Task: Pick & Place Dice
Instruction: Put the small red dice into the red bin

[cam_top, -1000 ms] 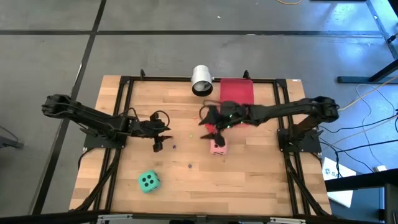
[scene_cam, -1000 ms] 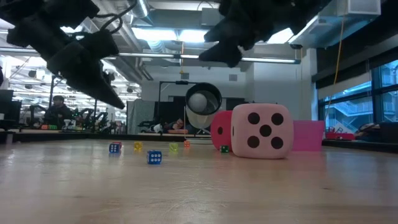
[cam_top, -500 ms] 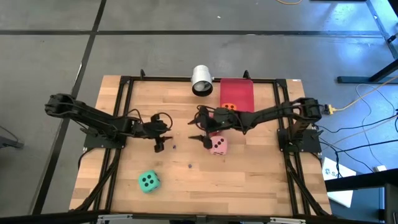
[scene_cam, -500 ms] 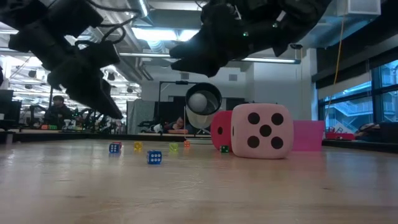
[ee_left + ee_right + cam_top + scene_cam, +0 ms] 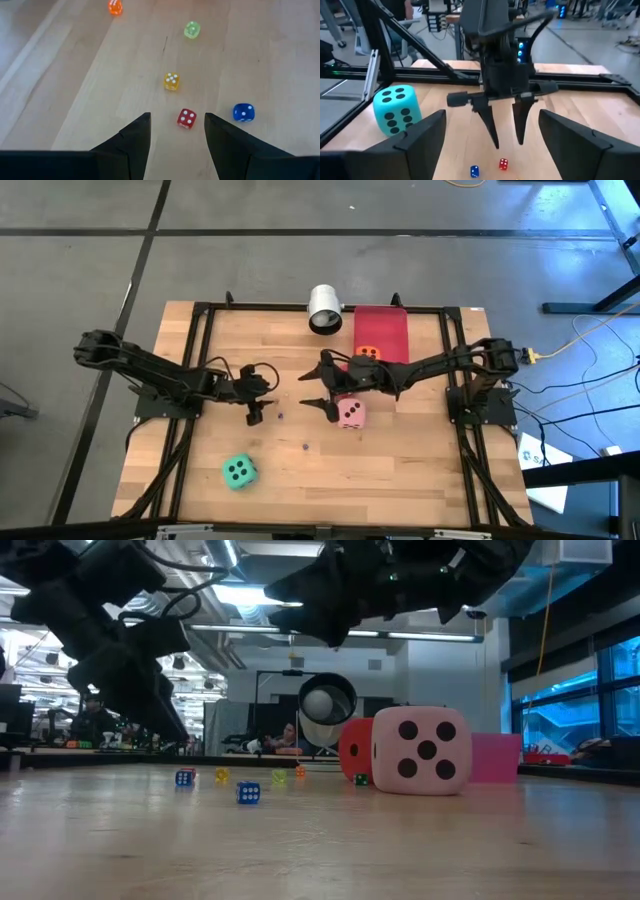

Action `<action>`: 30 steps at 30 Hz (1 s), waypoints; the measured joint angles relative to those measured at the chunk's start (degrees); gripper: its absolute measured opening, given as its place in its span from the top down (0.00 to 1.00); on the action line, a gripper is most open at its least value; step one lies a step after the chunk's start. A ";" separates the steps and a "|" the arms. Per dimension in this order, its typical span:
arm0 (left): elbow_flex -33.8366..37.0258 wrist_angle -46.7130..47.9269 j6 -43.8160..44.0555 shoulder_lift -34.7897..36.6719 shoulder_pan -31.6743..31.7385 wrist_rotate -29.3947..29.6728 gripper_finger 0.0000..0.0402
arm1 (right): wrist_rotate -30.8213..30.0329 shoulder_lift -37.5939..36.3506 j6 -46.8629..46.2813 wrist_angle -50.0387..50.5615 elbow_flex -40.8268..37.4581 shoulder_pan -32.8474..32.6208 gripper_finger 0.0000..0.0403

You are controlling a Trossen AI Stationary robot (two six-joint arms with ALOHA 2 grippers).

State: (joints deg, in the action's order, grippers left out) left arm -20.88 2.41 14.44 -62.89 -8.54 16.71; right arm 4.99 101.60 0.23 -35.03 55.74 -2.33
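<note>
Left end effector (image 5: 174, 131): fingers apart, empty, poised over the small red die (image 5: 186, 118).
Right end effector (image 5: 322, 388): fingers spread wide, empty, beside pink die (image 5: 350, 414).
Nearer arm: left.

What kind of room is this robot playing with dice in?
Probably a robotics lab or workshop. A wooden table in a black metal frame stands on a bare grey floor, cables trail beside it, and the low view shows pipes and strip lights overhead, with a person at benches behind.
</note>
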 joint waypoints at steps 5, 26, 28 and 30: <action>0.00 -1.88 -0.07 -4.12 -0.14 -0.21 0.55 | -4.22 -0.02 -1.89 -9.51 -5.39 -1.72 0.21; -0.07 -12.89 1.09 -16.02 -1.29 -0.63 0.55 | -7.58 -0.02 -9.01 -19.51 -14.03 -2.08 0.21; -0.07 -12.73 1.44 -16.05 -1.29 -0.66 0.55 | -7.56 -0.02 -9.01 -19.36 -14.03 -2.08 0.21; -0.09 -12.44 1.44 -16.05 -1.29 -0.68 0.55 | -7.54 -0.02 -9.01 -19.41 -14.03 -2.08 0.21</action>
State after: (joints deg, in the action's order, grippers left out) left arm -20.97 -10.03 15.88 -78.94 -9.82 16.03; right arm -2.55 101.58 -8.78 -54.44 41.71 -4.40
